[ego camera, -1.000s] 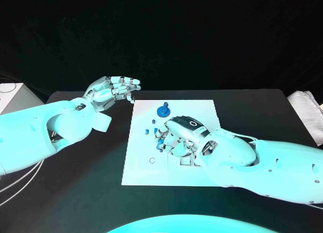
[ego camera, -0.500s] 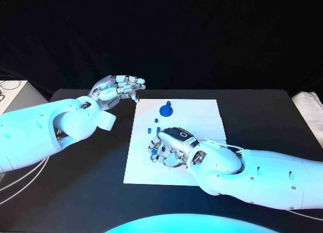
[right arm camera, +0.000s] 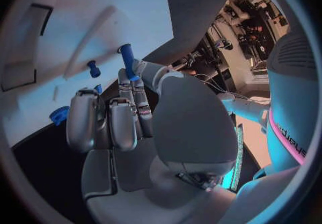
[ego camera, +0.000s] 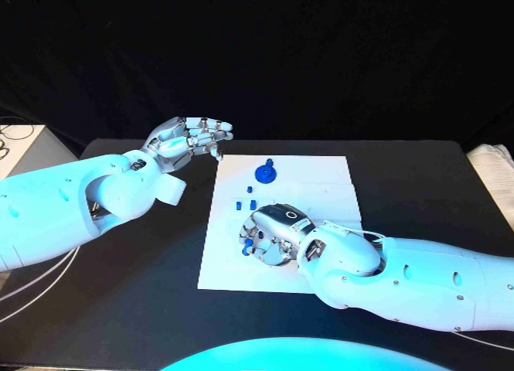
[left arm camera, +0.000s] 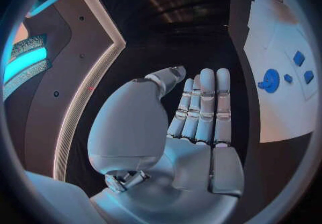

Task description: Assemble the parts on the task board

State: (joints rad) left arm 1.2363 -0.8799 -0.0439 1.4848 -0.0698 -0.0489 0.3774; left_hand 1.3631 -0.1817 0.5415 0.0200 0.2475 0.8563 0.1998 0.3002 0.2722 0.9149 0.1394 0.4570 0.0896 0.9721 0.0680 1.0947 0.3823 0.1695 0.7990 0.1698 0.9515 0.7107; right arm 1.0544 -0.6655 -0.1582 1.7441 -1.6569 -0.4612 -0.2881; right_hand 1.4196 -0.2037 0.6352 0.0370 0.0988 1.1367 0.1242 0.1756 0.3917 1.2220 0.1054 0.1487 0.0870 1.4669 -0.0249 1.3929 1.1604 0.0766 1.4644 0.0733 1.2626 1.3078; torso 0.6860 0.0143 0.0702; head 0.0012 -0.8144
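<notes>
On the task board [ego camera: 324, 174], the right robot hand [ego camera: 274, 232] pinches a blue peg [right arm camera: 126, 62].

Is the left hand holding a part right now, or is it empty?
Empty. The left hand hovers off the board's far left corner, its fingers straight, side by side, nothing in the palm.

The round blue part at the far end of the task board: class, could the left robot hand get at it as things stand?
Probably yes. The left robot hand hangs empty beside the task board, and nothing lies between it and the round blue part.

Black table [ego camera: 435, 193], white cloth [ego camera: 500, 174] alongside
</notes>
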